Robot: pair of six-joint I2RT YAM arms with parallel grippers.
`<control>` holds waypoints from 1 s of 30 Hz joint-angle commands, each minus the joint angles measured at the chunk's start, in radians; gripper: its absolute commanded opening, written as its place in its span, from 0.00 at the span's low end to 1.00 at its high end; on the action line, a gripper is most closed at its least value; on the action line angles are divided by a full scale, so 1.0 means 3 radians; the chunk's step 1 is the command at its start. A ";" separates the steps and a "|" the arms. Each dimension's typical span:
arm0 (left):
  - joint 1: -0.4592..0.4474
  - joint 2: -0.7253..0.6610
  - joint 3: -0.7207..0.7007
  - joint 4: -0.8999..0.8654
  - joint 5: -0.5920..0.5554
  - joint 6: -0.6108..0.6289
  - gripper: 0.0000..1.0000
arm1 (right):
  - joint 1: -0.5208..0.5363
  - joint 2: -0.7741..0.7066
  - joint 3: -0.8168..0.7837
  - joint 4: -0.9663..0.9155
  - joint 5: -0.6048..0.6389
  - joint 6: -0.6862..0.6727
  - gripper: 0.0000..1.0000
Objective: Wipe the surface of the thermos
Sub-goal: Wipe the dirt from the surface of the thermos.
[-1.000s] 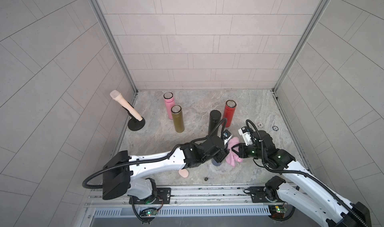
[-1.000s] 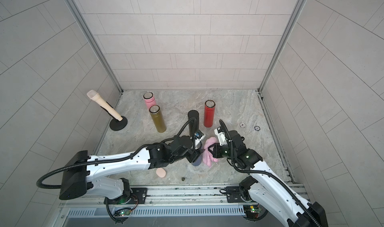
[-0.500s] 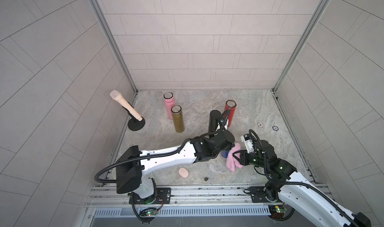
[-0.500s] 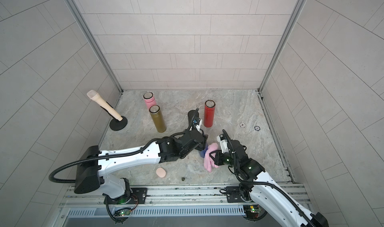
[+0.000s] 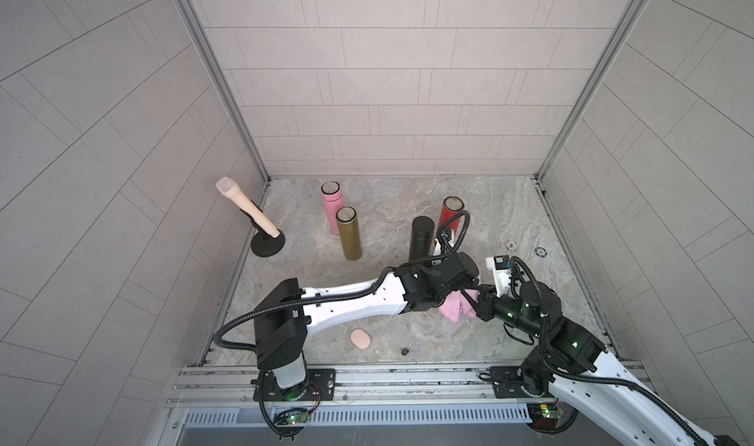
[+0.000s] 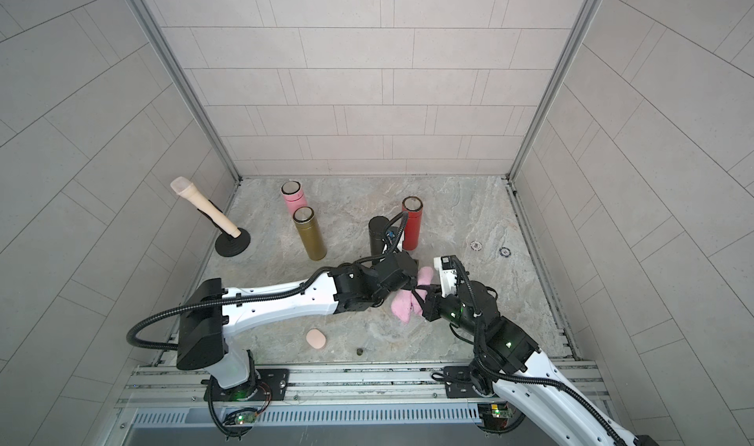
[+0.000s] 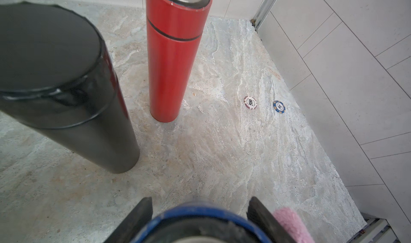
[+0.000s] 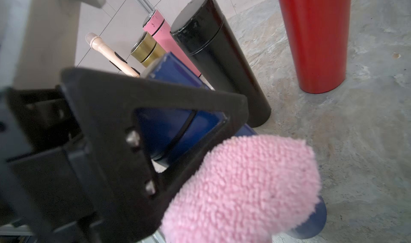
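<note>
Blue thermos (image 8: 173,70) gripped between left hand (image 7: 200,206) fingers, arm reaching toward 2 o'clock; right hand (image 5: 475,297) at its 5 o'clock, pinching pink cloth (image 5: 453,307).

Blue thermos (image 7: 200,216) cut off at view's edge, partly behind pink cloth (image 8: 240,186), dark speck (image 5: 404,351) unidentifiable

My pink cloth (image 8: 242,190) lies over the blue thermos (image 8: 178,73), which my left finger (image 8: 106,101) grips; black thermos (image 8: 218,59) and red thermos (image 8: 315,37) stand farther back.
</note>
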 commanded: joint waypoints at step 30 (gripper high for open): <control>0.0228 -0.0655 -0.0876 0.0947 0.1946 0.2848 0.00 | -0.0998 0.0755 0.0503 0.0352 -0.2103 -0.0084 0.00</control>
